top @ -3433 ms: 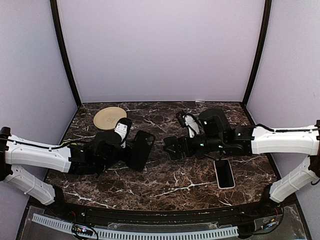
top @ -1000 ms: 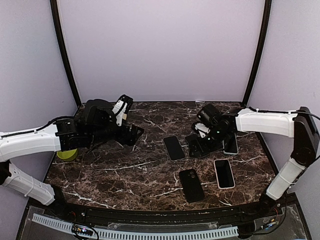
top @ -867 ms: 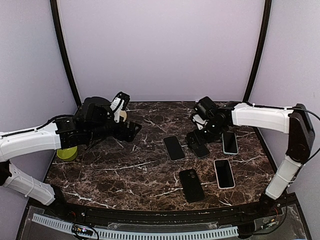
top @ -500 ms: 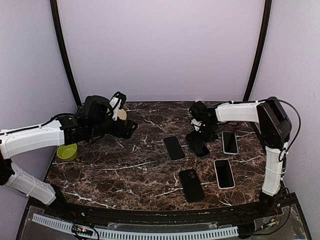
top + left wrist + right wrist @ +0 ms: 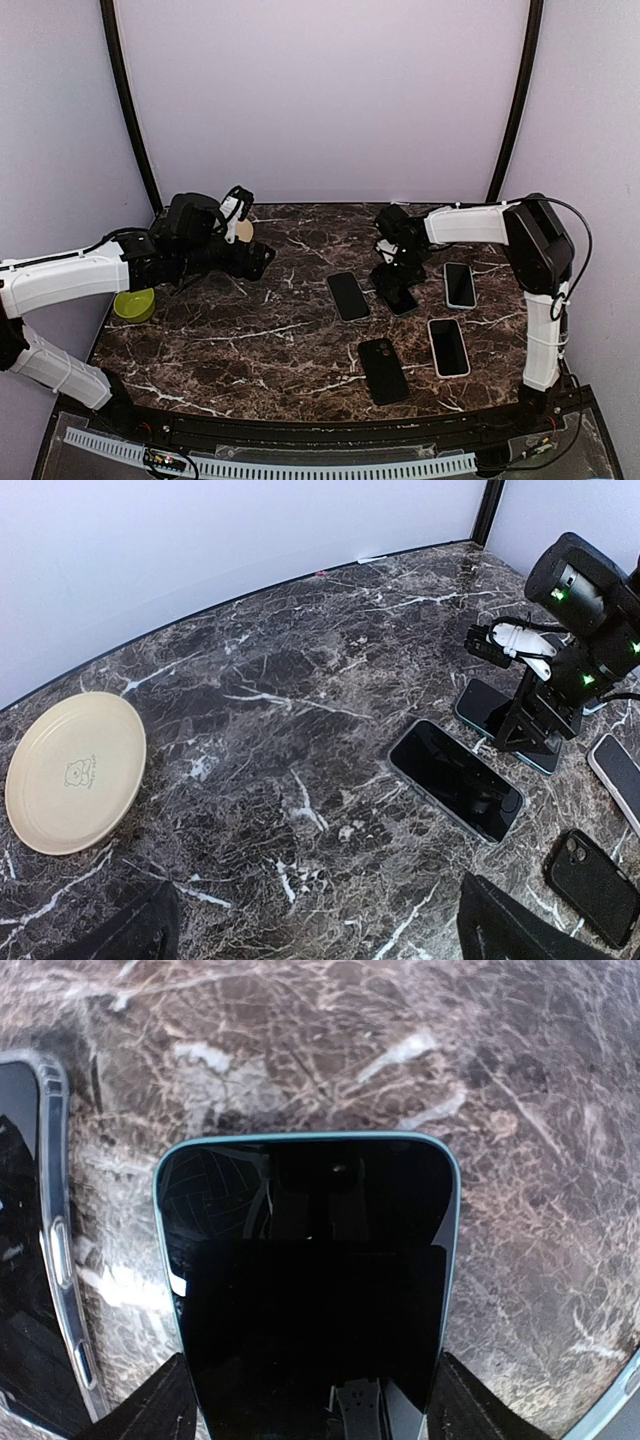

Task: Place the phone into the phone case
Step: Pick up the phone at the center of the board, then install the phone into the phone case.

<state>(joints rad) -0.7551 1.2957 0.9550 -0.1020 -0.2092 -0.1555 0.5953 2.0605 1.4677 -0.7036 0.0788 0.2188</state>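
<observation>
Around the workspace, pale lavender walls (image 5: 320, 100) are seen on three sides, joined at two black corner posts (image 5: 125, 110). Below them, a dark brown marble table (image 5: 250, 340) with white veining is spread across the lower half of the top view.

The left arm (image 5: 70, 280) is stretched in from the left edge. Its left gripper (image 5: 258, 262) is held above the table's upper left, with the fingers wide apart and nothing between them. The right arm (image 5: 470, 222) is folded back from the right edge toward the centre. The right gripper (image 5: 395, 285) is pointed down over a teal-edged phone (image 5: 310, 1290) that lies flat just right of centre. Its fingers are set apart along the phone's two long sides, but whether they press on it cannot be told.

A cream plate (image 5: 72, 770) is laid at the table's upper left, and a green bowl (image 5: 133, 305) at its left edge. A dark phone (image 5: 348, 296) is placed just left of the teal-edged one. A pale-cased phone (image 5: 459, 285) and a white-rimmed phone (image 5: 449, 347) are placed to its right. The black phone case (image 5: 382, 370) is found at lower centre, apart from every phone.
</observation>
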